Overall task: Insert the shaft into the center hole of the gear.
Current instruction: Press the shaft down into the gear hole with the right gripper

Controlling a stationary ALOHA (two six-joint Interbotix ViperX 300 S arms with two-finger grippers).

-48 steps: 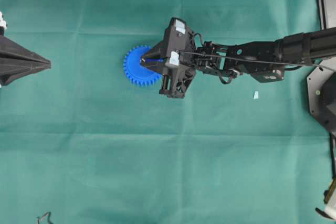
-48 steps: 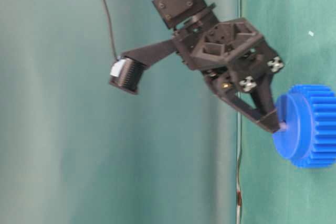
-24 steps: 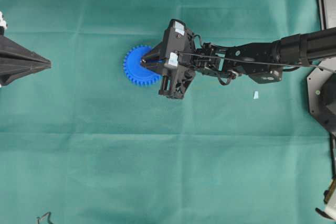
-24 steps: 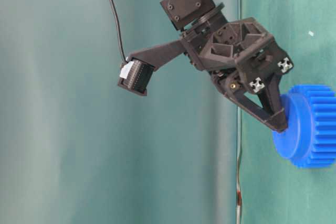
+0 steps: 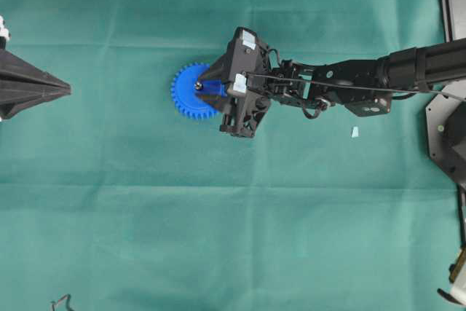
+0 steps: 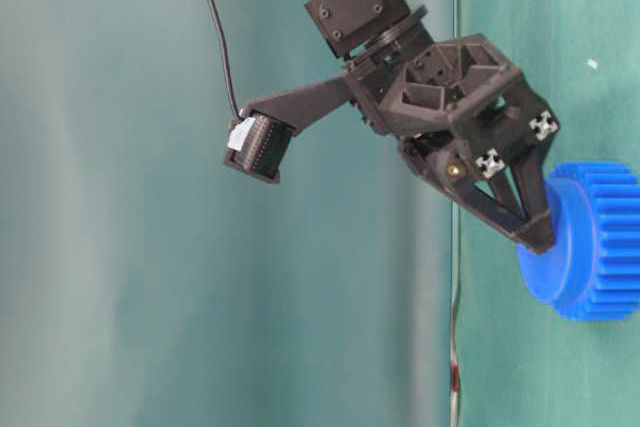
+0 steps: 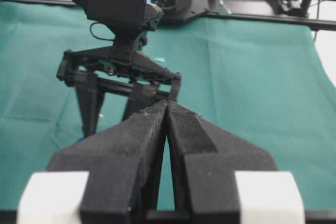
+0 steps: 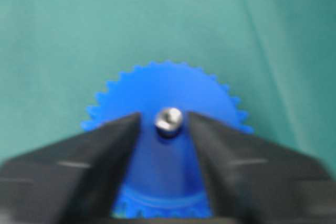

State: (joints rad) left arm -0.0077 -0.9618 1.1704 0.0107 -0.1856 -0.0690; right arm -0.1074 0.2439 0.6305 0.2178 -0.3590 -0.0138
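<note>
The blue gear [image 5: 186,96] lies flat on the green cloth, also visible in the table-level view [image 6: 595,247]. In the right wrist view, the shaft [image 8: 168,119], a small silvery pin, stands in the center hole of the gear's [image 8: 157,90] raised hub, and only its shiny top shows. My right gripper [image 8: 164,115] is open over the hub, one finger on each side of the shaft with a gap to each. From overhead the right gripper [image 5: 199,87] sits at the gear's middle. My left gripper [image 5: 68,90] rests far to the left, shut and empty [image 7: 167,104].
A small pale blue scrap [image 5: 354,132] lies on the cloth under the right arm. Black frame parts [image 5: 445,136] line the right edge. A thin cable end [image 5: 62,301] shows at the bottom left. The right arm's camera mount [image 6: 255,144] sticks out above the table.
My right gripper's jaws have opened and let go of the shaft, which stays upright in the gear's hub. The left arm has not moved.
</note>
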